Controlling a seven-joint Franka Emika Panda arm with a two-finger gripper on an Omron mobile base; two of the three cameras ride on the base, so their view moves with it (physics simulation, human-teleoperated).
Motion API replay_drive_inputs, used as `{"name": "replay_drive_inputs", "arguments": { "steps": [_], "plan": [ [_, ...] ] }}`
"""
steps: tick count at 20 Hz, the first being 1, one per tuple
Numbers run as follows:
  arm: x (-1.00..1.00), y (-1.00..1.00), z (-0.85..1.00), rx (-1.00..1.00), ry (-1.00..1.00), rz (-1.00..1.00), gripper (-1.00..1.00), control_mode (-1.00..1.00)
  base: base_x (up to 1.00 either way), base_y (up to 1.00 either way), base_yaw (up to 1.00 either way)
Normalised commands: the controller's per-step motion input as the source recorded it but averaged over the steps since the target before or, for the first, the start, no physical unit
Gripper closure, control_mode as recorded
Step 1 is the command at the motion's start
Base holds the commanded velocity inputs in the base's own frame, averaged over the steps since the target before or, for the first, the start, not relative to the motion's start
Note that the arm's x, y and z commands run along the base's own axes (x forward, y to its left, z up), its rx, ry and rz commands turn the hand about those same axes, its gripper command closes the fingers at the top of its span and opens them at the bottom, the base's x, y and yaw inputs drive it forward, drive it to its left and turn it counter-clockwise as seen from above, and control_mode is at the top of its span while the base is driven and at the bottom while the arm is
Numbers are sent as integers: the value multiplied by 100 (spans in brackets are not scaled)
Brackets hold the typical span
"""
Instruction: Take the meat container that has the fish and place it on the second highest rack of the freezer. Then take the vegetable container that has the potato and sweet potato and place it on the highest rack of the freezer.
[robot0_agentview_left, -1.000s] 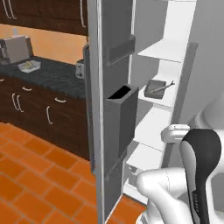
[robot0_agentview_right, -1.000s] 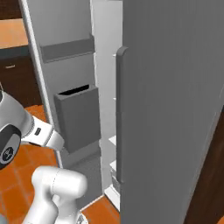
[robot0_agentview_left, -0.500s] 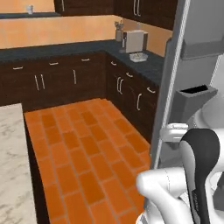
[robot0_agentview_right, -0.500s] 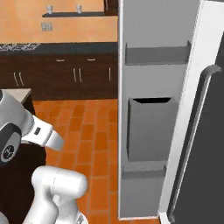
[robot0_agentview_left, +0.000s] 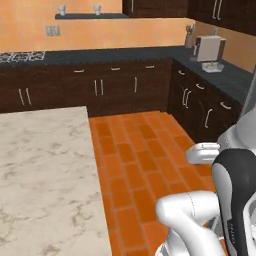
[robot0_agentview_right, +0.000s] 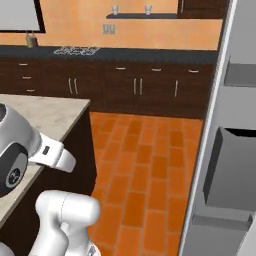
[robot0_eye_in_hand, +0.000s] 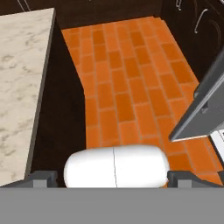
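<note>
On your left in the left base view, a pale marble island tabletop (robot0_agentview_left: 45, 170) fills the near corner, with orange brick-tile floor (robot0_agentview_left: 140, 165) running beside it. Beyond the floor you see a long row of dark wood cabinets (robot0_agentview_left: 100, 90) under a dark countertop, with a stove top (robot0_agentview_left: 20, 56) at its far left end and two small cups on a wall shelf (robot0_agentview_left: 87, 16) above. Further right, on the side counter, stands a cream coffee machine (robot0_agentview_left: 207, 48).

In the right base view, the same island (robot0_agentview_right: 35, 120) sits at the left, and at the far right edge you face the open freezer door (robot0_agentview_right: 225, 150), grey, with a dark door bin (robot0_agentview_right: 232, 167) hanging on its inner side.

In the hand view, your tool (robot0_eye_in_hand: 112, 177) points down at the floor, its two dark tips spread wide apart with nothing between them. The island's edge is on the left and a corner of the grey freezer door (robot0_eye_in_hand: 201, 109) is on the right.

You cannot tell from these pictures where the fish container or the potato container is.
</note>
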Motion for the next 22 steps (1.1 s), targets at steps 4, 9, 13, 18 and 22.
{"name": "replay_drive_inputs", "arguments": {
  "steps": [4,9,13,18,22],
  "plan": [
    [0,0,0,0,0,0,-100,100,99,11,-1],
    [0,0,0,0,0,0,-100,100,100,0,0],
    [0,0,0,0,0,0,-100,100,100,1,-4],
    [0,0,0,0,0,0,-100,100,100,0,-9],
    [0,0,0,0,0,0,-100,100,100,-9,-26]
  ]
}}
